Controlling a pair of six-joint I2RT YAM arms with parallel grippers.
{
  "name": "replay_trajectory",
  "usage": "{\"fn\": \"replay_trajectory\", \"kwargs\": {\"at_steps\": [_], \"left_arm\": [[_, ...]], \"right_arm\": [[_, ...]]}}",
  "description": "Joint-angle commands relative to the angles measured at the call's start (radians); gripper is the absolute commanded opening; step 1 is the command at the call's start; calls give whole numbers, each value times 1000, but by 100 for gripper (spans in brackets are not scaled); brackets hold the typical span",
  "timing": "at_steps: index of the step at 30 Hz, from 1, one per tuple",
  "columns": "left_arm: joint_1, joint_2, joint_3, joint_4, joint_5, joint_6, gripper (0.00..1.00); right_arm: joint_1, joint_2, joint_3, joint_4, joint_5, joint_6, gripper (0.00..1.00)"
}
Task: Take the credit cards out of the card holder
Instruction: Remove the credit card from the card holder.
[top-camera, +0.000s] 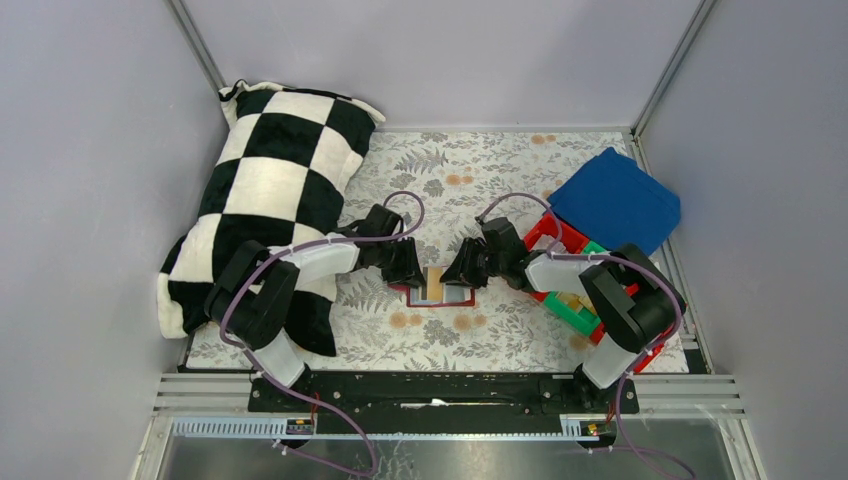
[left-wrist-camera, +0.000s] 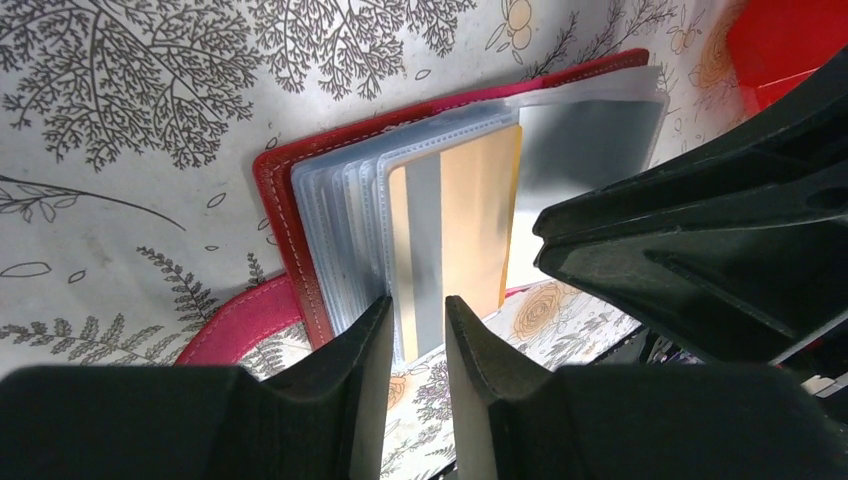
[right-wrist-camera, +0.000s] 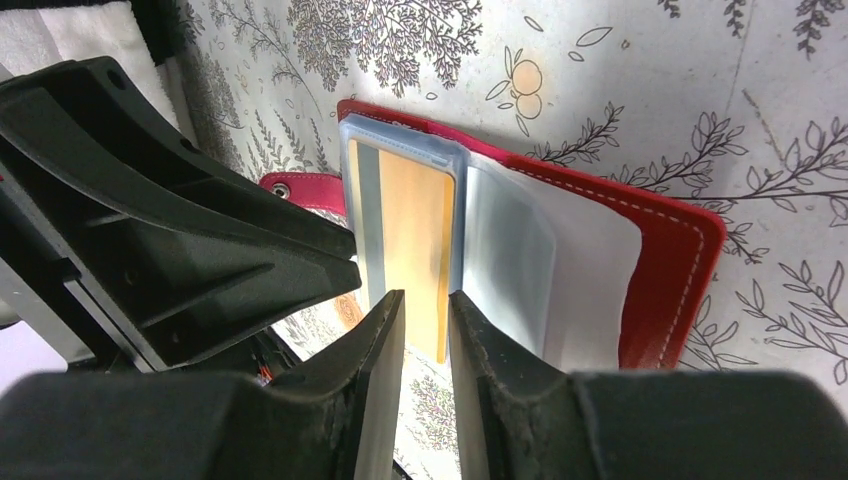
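The red card holder lies open on the floral cloth, its clear sleeves fanned out. A tan credit card with a grey stripe lies inside a sleeve. My left gripper hovers over the card's end, jaws a narrow gap apart with the cloth showing between them. My right gripper faces it from the other side over the same card end, jaws also narrowly apart. Neither pinches anything. The holder's snap tab lies flat beside it.
A black-and-white checked pillow fills the left side. A blue cloth lies at the back right over red bins, with a green object nearer. The two grippers are nearly touching above the holder.
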Motion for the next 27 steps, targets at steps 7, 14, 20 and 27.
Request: {"fn": "replay_trajectory", "kwargs": {"at_steps": [7, 14, 20, 27], "left_arm": [[27, 27, -13, 6, -69, 13, 29], [29, 39, -34, 16, -69, 17, 29], [32, 48, -40, 21, -68, 28, 26], [33, 65, -40, 26, -53, 31, 21]], "right_arm": [[-10, 51, -46, 155, -51, 90, 30], [-17, 87, -94, 265, -65, 179, 21], [-19, 126, -124, 402, -102, 254, 20], [-19, 126, -122, 402, -113, 246, 12]]}}
